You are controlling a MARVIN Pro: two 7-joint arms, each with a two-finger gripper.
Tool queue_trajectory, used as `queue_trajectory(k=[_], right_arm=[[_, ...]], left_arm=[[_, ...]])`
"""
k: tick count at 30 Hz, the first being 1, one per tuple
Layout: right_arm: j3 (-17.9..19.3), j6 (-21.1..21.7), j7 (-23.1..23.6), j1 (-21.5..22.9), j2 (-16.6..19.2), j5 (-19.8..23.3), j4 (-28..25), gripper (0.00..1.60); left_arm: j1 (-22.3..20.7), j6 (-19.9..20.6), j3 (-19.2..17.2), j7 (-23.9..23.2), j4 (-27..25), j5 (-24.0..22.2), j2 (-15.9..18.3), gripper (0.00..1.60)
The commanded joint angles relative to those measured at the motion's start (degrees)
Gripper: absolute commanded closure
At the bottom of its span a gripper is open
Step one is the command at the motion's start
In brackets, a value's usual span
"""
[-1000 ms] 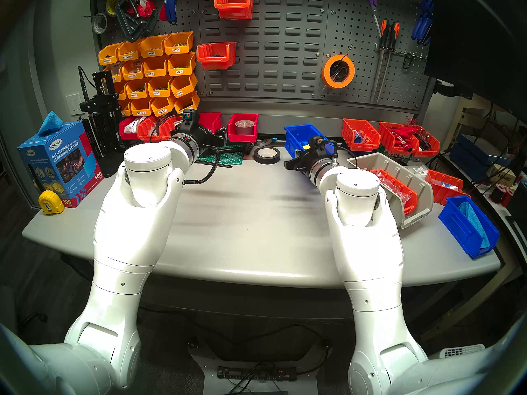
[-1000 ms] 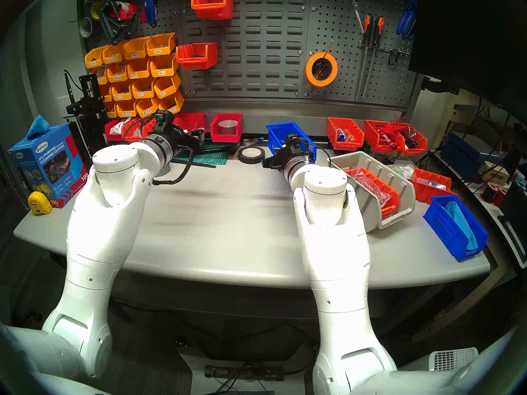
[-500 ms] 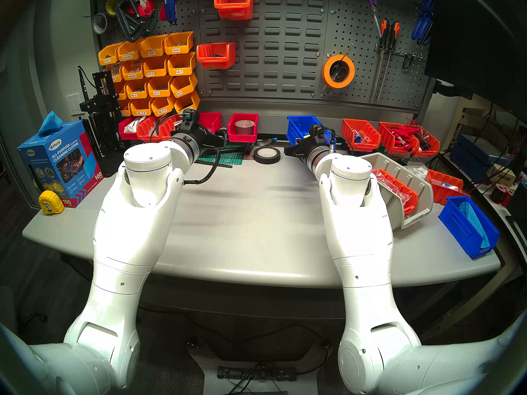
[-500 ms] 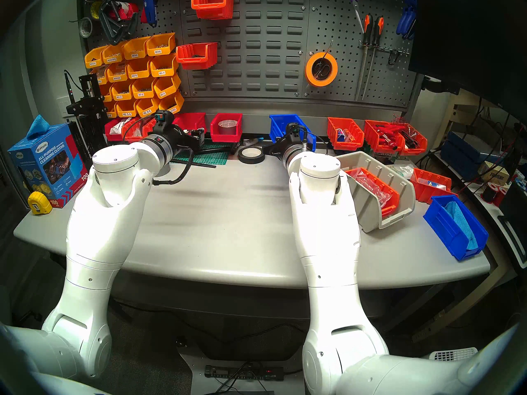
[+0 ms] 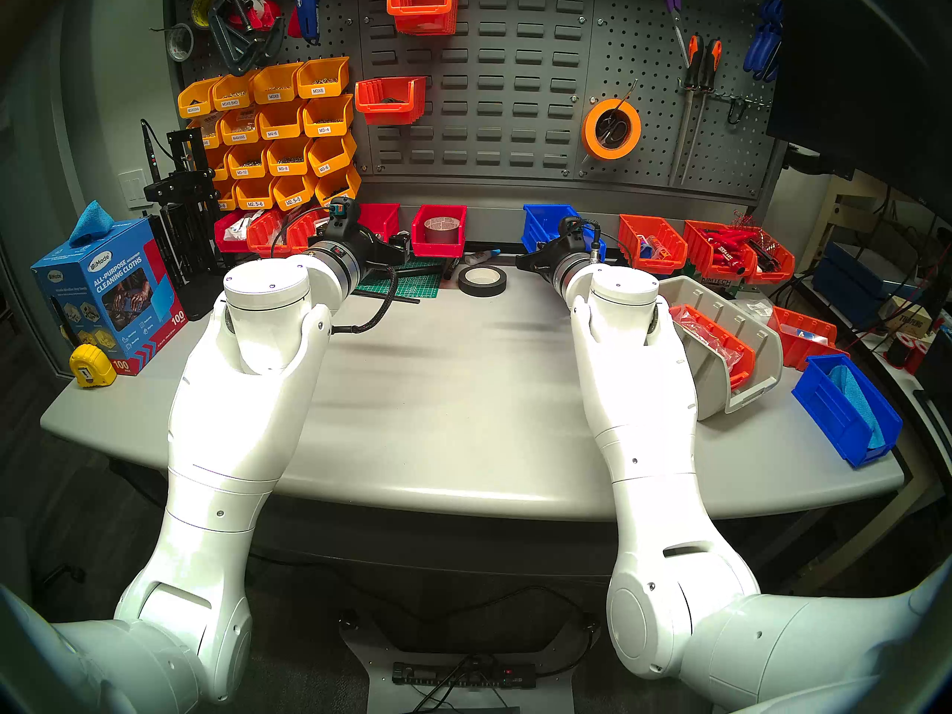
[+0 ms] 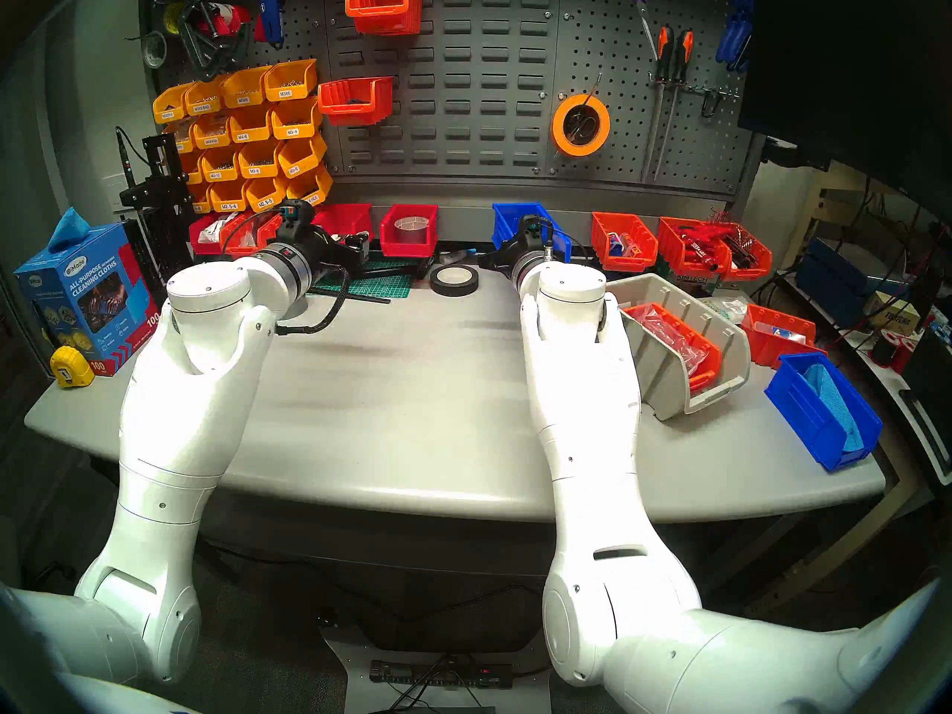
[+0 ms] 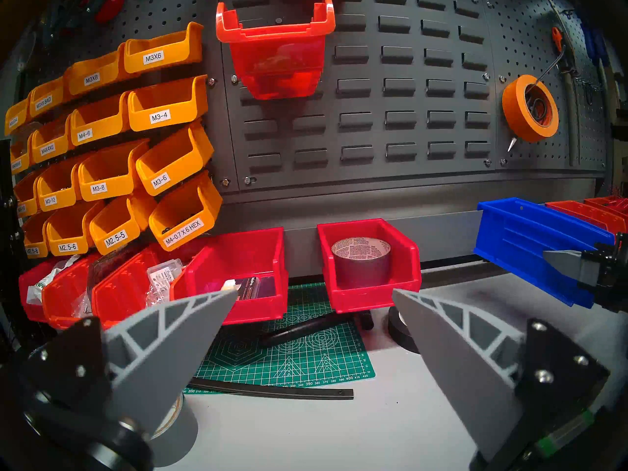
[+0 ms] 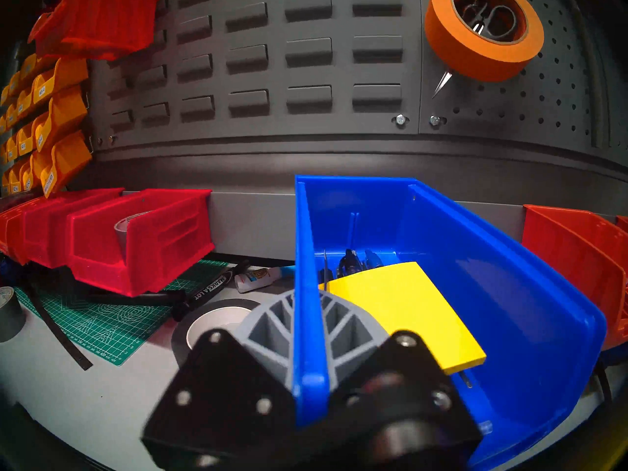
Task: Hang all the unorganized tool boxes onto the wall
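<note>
Blue bin in hand, most bins not yet hung

The right gripper (image 8: 307, 327) is clamped on the side wall of the blue bin (image 8: 475, 290) at the table's (image 5: 438, 414) back edge, apparently lifted, below the wall (image 5: 515, 105); the left gripper (image 7: 314, 292) hangs with jaws apart; two orange-red bins (image 5: 391, 100) hang, while the red bin (image 5: 438, 231) and beige bin (image 5: 742, 337) wait.

Plastic bins, metal wall
The blue bin (image 8: 475, 290) is glossy smooth plastic; the wall (image 8: 306, 147) is matt grey metal.

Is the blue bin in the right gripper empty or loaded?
Loaded. In the right wrist view, the blue bin holds a yellow pad and dark tools behind it; the right gripper clamps its side wall.
</note>
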Motion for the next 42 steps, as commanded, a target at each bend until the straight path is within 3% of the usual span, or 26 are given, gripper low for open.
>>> queue_trajectory(k=[1,21,22,26,42], right_arm=[[0.4,-2.6,0.1,6.4,0.5,0.1,2.4,1.60],[2.3,-4.6,-0.7,15.1,1.2,0.6,15.0,1.60],[2.1,-5.1,-0.7,13.4,1.1,0.7,13.3,1.60],[2.1,-4.7,-0.8,15.9,0.9,0.9,15.3,1.60],[1.6,-4.9,-2.5,18.2,-0.2,0.8,17.2,1.60]], left_arm=[[-1.1,-0.4,-0.1,0.0,-0.8,0.1,0.0,0.00],[-1.1,-0.4,0.1,0.4,-0.8,-0.4,0.3,0.00],[-1.1,-0.4,0.1,0.4,-0.8,-0.4,0.3,0.00],[-1.1,-0.4,0.1,0.5,-0.8,-0.5,0.4,0.00],[-1.1,-0.5,0.3,0.8,-0.8,-0.9,0.6,0.00]])
